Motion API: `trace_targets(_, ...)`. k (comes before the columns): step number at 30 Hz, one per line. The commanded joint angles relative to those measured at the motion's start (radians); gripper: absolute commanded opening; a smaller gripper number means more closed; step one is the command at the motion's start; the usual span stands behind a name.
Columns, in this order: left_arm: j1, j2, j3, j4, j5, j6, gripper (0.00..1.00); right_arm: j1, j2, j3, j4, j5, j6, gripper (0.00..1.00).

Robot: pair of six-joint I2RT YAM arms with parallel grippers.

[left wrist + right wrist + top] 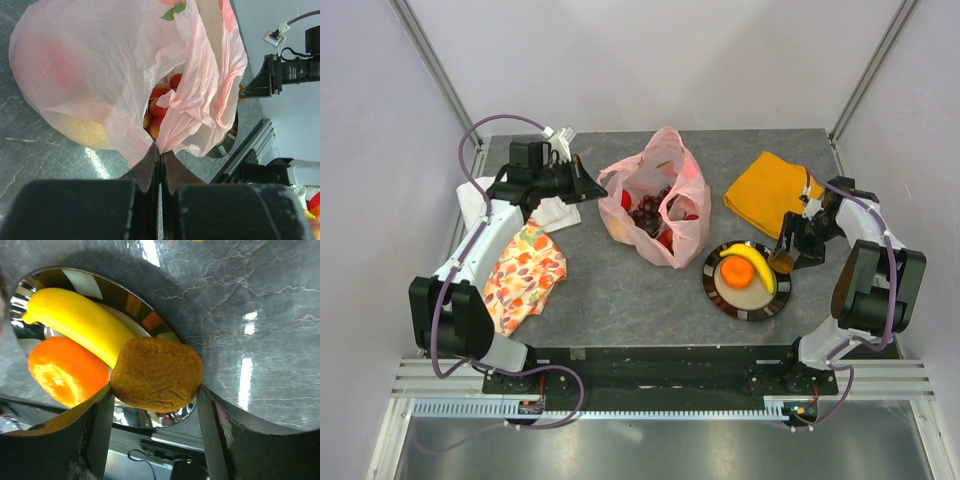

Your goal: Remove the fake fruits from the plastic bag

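Orange-patterned cloth [523, 275]: crumpled at the left edge of the table [620, 290], beside the left arm.
Left claw [160, 150]: fingers pressed together, pinching the left lip of the bag's mouth; reaches in from the left.
Pink bag [655, 195]: thin crinkled plastic, mid-table toward the back, mouth gaping upward.
Grapes [648, 208]: dark bunch inside the bag, seen through the mouth.
Red berries [159, 107]: cluster inside the bag, just behind the pinched lip in the left wrist view.
Yellow fruit [87, 132]: rounded shape showing through the film, low in the bag; kind not clear.
Orange cloth [770, 190]: folded, back right, apart from the bag.
Plate [720, 298]: dark-rimmed, shiny, front right of the bag, near it but not touching.
Orange [734, 272]: on the plate, left of the banana.
Banana [755, 262]: yellow, lying on the plate against the orange.
Right claw [154, 399]: jaws wide, gripping the brown fruit from both sides.
Brown fruit [157, 371]: oval, rough skin, held over the plate's right rim, against the banana; whether it rests on the plate cannot be told.
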Motion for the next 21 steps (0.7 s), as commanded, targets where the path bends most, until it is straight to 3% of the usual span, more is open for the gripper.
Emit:
trace_targets(1,0.002,-0.047,-0.009,0.011,-0.009,0.025,0.02,-0.002,0.043,0.020,0.030,-0.038,0.067,0.62)
trace_targets(5,0.002,-0.039,-0.002,0.008,-0.015,0.031,0.02,-0.002,0.089,0.036,0.018,-0.023,0.086,0.82)
trace_targets(11,0.002,-0.022,0.018,0.008,-0.015,0.033,0.02,-0.003,0.080,0.043,-0.008,-0.031,0.095,0.96)
trace_targets(16,0.002,-0.012,0.037,0.008,-0.010,0.031,0.02,-0.057,0.047,0.175,-0.062,-0.008,0.076,0.98)
trace_targets(19,0.002,-0.010,0.035,0.008,-0.001,0.031,0.02,-0.086,0.046,0.333,-0.066,-0.084,0.046,0.98)
trace_targets(21,0.002,-0.016,0.023,0.005,0.009,0.028,0.02,-0.068,0.035,0.399,-0.014,-0.228,0.059,0.98)
